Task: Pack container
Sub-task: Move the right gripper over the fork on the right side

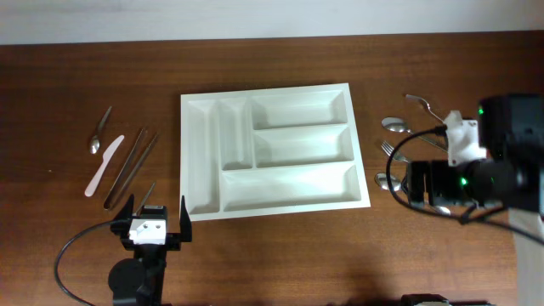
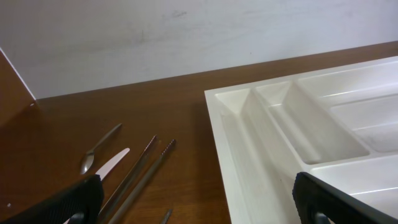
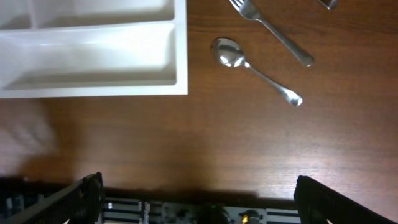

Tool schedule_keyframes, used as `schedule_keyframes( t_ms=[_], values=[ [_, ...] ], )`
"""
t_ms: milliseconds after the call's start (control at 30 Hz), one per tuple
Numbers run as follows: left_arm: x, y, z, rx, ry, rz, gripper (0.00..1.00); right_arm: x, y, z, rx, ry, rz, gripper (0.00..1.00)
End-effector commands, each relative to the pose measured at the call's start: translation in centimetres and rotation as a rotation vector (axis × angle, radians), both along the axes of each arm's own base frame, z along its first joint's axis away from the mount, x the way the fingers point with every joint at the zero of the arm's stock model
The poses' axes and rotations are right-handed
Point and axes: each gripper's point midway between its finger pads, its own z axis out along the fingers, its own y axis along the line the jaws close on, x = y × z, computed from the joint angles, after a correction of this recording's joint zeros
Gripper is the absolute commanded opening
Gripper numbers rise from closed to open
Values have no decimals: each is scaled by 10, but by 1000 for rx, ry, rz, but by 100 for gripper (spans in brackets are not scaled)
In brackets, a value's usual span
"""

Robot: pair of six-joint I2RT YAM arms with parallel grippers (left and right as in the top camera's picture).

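Note:
The white five-compartment container [image 1: 197,161] lies in the middle of the table, and every compartment I see is empty. My left gripper [image 1: 155,223] is open and empty near the table's front, left of the container's front left corner. In the left wrist view my fingers [image 2: 196,199] frame the container's left rim [image 2: 217,124]. My right gripper [image 1: 422,185] is open and empty, right of the container. In the right wrist view my fingers [image 3: 199,193] hang over bare wood below the container's corner [image 3: 93,81].
Left of the container lie a small spoon [image 1: 99,132], a pale knife [image 1: 104,164], a pair of long thin tongs [image 1: 132,166] and a short thin piece [image 1: 149,194]. On the right lie spoons [image 1: 395,126] and a fork [image 1: 395,151]. The right wrist view shows a spoon [image 3: 233,55] and a fork [image 3: 273,31].

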Motion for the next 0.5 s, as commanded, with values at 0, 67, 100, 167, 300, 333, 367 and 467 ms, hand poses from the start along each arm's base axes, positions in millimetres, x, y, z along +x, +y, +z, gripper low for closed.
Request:
schedule_keyframes(
  t_ms=[0,67,100,167,300,333,367,467],
  values=[
    [0,-2,-1,-13,-3,-6,99,13,-11,-5,-66,14,2,99],
    [0,-2,-1,-13,-3,-6,99,21,-16,-12,-94,36,-8,99],
    [0,-2,-1,-13,-3,-6,99,26,-18,-15,-95,46,-12,99],
    [0,-2,-1,-13,-3,-6,99,35,-22,-21,-95,60,-27,99],
    [0,-2,-1,-13,-3,-6,99,56,-35,-32,-80,58,-72,99],
    [0,-2,-1,-13,-3,-6,99,63,-36,-34,-64,50,-80,99],
    [0,-2,-1,-13,-3,-6,99,70,-37,-36,-41,41,-85,99],
    [0,-2,-1,-13,-3,-6,99,91,-46,-42,-35,9,-106,99]
  ],
)
